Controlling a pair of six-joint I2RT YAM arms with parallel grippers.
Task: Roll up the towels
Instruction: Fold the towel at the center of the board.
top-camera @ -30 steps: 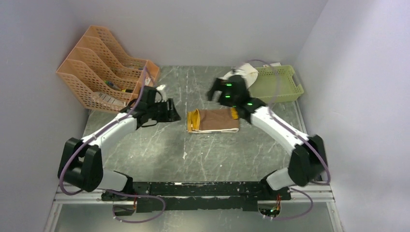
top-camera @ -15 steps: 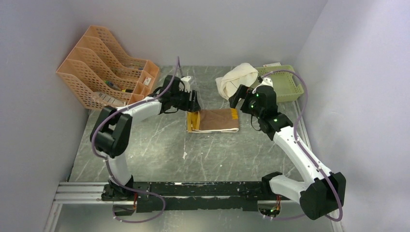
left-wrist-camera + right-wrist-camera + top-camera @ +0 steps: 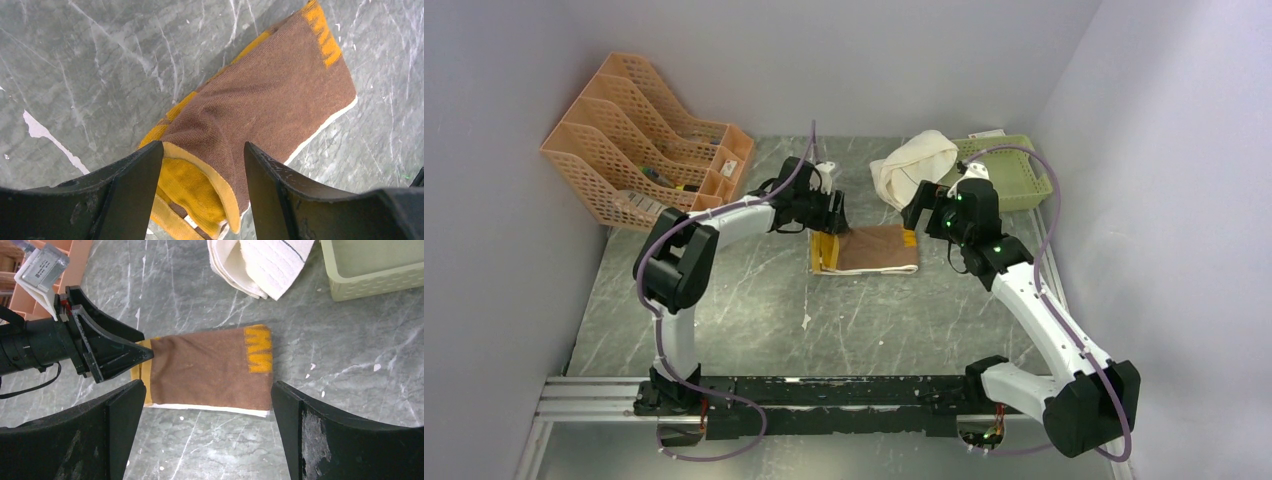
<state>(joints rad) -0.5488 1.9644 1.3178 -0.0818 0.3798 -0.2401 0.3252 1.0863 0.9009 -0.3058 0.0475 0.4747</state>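
The brown and mustard-yellow cloth towel [image 3: 874,248] lies folded flat at the middle of the grey marbled counter [image 3: 754,290], its long side running left to right. The thick yellow folds are at its left end, and an orange-yellow printed mark sits near its right end.

The left gripper [image 3: 832,224] is right down at that left end. From the left wrist, its fingers [image 3: 135,185] are spread, with the raised yellow fold of the towel [image 3: 260,110] sitting between them. Whether the pads actually press the cloth, I can't tell.

Over on the right, the right gripper [image 3: 921,214] hangs above the towel's right end with its jaws wide apart and nothing in them. Its own camera looks straight down on the brown towel [image 3: 205,372] and on the left gripper [image 3: 143,354] at the yellow edge.

The plain cream-white cloth towel [image 3: 914,165] is a loose heap at the far right of the counter, draped against the pale green plastic basket [image 3: 1014,198]. The orange perforated file rack [image 3: 634,150] stands at the far left.
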